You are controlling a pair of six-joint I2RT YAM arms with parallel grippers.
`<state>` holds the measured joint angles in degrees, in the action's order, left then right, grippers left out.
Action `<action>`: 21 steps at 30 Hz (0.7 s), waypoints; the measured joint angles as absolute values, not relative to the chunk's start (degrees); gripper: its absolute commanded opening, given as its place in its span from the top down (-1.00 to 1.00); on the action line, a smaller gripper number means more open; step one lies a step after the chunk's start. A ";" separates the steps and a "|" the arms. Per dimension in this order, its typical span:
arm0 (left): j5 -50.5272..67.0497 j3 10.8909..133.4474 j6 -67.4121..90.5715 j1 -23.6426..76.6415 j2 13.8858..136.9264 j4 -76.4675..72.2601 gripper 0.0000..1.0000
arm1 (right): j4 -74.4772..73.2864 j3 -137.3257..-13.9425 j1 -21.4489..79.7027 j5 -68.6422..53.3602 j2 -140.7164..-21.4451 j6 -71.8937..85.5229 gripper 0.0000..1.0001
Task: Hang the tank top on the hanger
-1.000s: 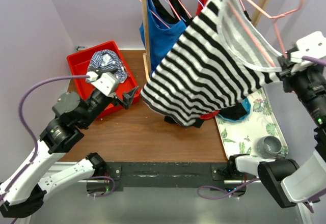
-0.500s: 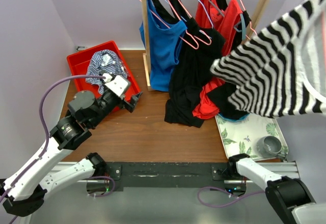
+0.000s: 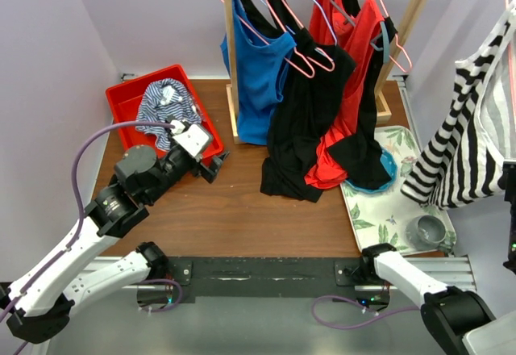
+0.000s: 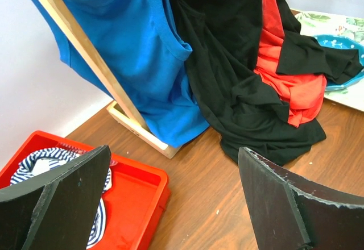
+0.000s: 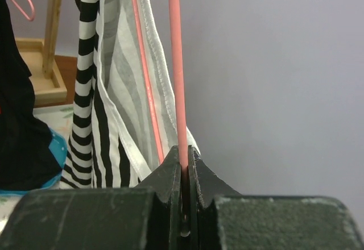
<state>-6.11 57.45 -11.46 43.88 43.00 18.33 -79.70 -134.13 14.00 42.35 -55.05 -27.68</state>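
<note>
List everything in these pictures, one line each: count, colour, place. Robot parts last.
tank top: one, black-and-white stripes, far right, hanging from the hanger
hanger: one, pink wire, in the right gripper
rack: one, wooden, back of the table
blue top: one, blue, rack, left
black top: one, black, rack, middle
red top: one, red, rack, right
bin: one, red, table's left rear
striped garment: one, blue-and-white, in the bin
tray: one, leaf-patterned white, table's right
cup: one, grey, on the tray
left gripper: one, black, open, near the bin
right gripper: one, black, shut on the hanger
</note>
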 measured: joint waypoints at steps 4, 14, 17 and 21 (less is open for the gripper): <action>-5.32 56.34 -11.16 43.88 42.74 18.00 -1.00 | -79.77 -133.14 15.57 42.68 -56.01 -27.68 1.00; -3.18 54.33 -9.98 43.88 41.60 17.54 -1.00 | -76.20 -138.28 20.60 45.43 -69.89 -29.65 1.00; -3.14 53.47 -9.85 43.88 40.34 17.23 -0.99 | -75.81 -138.39 20.62 45.50 -72.58 -29.80 1.00; -3.09 52.31 -9.80 43.88 39.29 17.02 -1.00 | -75.83 -138.15 19.40 45.45 -71.99 -29.85 1.00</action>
